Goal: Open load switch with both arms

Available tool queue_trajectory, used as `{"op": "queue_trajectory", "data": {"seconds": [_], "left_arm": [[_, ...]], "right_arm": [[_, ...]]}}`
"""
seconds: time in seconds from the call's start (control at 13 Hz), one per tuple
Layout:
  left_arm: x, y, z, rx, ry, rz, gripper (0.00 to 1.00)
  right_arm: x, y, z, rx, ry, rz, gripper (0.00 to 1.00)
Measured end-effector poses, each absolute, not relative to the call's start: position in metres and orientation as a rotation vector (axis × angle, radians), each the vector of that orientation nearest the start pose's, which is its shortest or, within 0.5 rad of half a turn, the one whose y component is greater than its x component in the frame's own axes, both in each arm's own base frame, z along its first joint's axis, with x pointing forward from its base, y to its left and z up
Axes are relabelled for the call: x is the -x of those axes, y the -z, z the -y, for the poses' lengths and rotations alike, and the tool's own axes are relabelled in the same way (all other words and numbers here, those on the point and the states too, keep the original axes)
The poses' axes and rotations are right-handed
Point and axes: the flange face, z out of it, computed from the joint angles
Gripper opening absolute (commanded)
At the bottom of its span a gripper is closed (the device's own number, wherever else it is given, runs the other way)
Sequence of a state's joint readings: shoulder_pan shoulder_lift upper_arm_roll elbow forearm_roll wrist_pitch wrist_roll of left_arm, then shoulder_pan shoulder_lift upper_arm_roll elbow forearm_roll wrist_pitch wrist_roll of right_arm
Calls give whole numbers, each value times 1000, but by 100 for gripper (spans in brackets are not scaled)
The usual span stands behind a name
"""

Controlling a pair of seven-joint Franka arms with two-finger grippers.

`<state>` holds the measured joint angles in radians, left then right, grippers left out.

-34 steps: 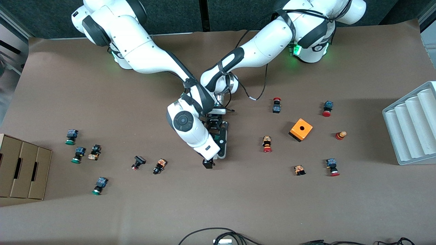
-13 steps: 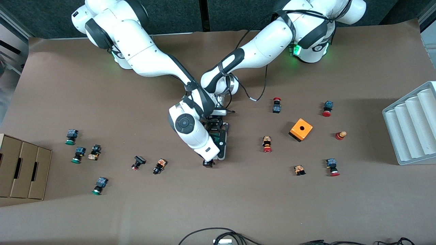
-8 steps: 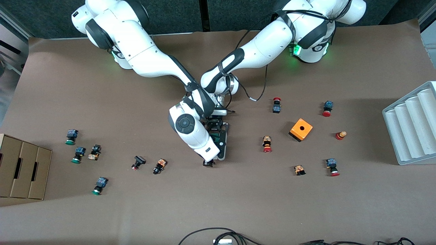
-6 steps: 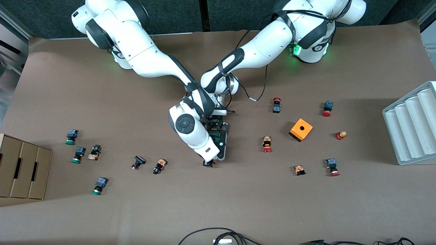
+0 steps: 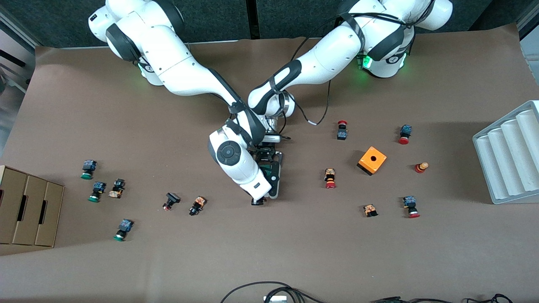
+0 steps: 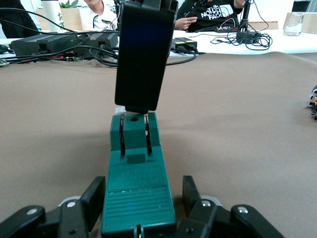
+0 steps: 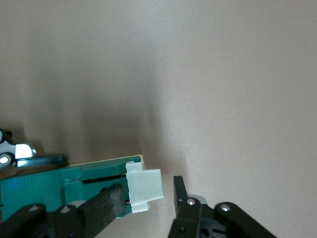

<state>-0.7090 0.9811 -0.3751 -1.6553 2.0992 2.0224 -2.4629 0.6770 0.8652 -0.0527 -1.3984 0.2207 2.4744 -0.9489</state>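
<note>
The dark-green load switch (image 5: 273,173) lies mid-table under both arms. My left gripper (image 5: 266,155) is shut on the end farther from the front camera; in the left wrist view its fingers (image 6: 94,198) flank the green body (image 6: 136,148). My right gripper (image 5: 257,201) hangs over the nearer end. In the right wrist view it (image 7: 149,191) straddles the white sliding piece (image 7: 143,181): one finger (image 7: 104,201) lies against the switch (image 7: 44,183), and the other finger (image 7: 179,191) stands a small gap off. The right hand's black body (image 6: 143,54) rises over the switch.
An orange cube box (image 5: 372,160) and red push buttons (image 5: 330,179) lie toward the left arm's end, before a white ribbed tray (image 5: 511,158). Green push buttons (image 5: 87,169) and cardboard boxes (image 5: 25,210) lie toward the right arm's end. Cables (image 5: 269,290) lie at the nearest edge.
My right gripper has come down at the switch's nearer end and its fingers have narrowed around the white piece. The left arm and the switch have not moved.
</note>
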Motion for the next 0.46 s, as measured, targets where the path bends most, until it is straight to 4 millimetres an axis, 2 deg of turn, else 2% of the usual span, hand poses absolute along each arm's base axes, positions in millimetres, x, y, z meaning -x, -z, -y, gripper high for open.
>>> {"op": "queue_trajectory", "data": {"seconds": [0.15,0.46], "left_arm": [[-372,-67,548,2624,1787,-110,71],[-371,-65,549,2610,1802,-108,70]], "right_arm": [[-604,-208,-446,2289,350,2003,40],[-603,-207,-448,2286,353,2008,39]]}}
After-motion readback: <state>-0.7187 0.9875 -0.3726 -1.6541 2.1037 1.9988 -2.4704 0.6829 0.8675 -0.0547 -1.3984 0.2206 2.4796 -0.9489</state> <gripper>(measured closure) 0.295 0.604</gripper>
